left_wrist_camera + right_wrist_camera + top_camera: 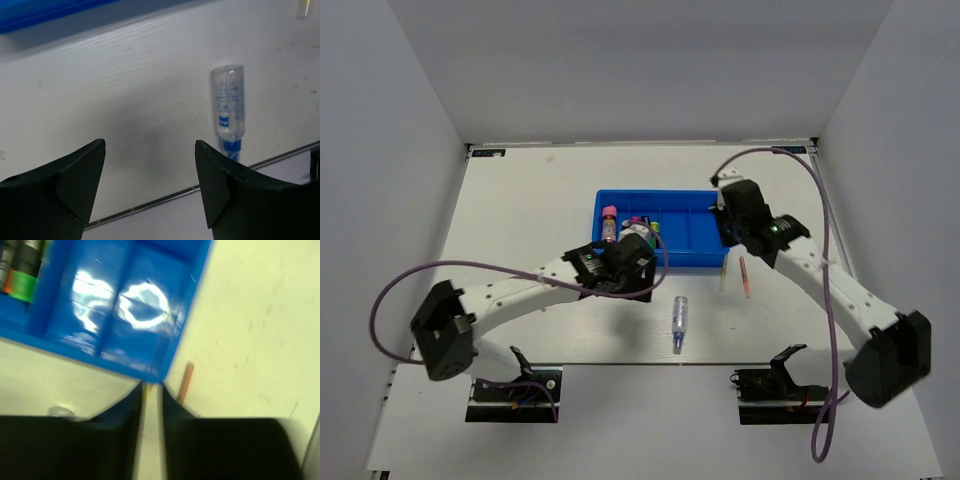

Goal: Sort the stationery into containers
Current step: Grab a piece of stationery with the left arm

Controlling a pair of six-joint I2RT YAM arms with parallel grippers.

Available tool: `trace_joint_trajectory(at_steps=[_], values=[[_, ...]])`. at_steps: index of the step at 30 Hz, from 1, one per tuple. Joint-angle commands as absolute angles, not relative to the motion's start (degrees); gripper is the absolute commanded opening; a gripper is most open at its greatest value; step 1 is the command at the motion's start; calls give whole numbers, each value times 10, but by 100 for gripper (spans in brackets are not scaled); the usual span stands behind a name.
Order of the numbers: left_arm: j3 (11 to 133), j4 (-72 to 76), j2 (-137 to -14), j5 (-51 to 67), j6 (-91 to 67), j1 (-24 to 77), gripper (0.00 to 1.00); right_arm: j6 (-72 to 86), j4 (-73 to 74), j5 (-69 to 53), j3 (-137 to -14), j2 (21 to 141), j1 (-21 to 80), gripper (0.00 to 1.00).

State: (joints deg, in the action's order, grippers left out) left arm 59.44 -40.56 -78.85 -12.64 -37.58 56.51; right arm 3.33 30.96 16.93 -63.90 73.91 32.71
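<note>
The blue tray lies mid-table. Its left compartments hold a pink-capped glue stick and several highlighters; one green cap shows in the right wrist view. My left gripper is open and empty over bare table just in front of the tray. The clear blue-tipped bottle lies to its right. My right gripper is at the tray's front right corner, nearly shut and empty above the pale-yellow stick. The pink stick lies beside it.
Grey walls close in the table on the left, back and right. The table's near edge runs just behind the left fingers. The tray's right compartments show only bare blue floor.
</note>
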Motion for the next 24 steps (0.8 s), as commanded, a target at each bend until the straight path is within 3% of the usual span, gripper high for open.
trace_joint_trajectory(at_steps=[1, 2, 9, 24], values=[[649, -388, -847, -181, -408, 591, 84, 5, 310, 196, -576, 671, 305, 11], [658, -392, -892, -184, -426, 602, 84, 4, 313, 198, -536, 656, 295, 0], [747, -382, -1008, -167, -495, 618, 85, 18, 303, 188, -428, 556, 258, 0], [819, -377, -1134, -113, -514, 657, 76, 33, 317, 156, -432, 535, 201, 0]])
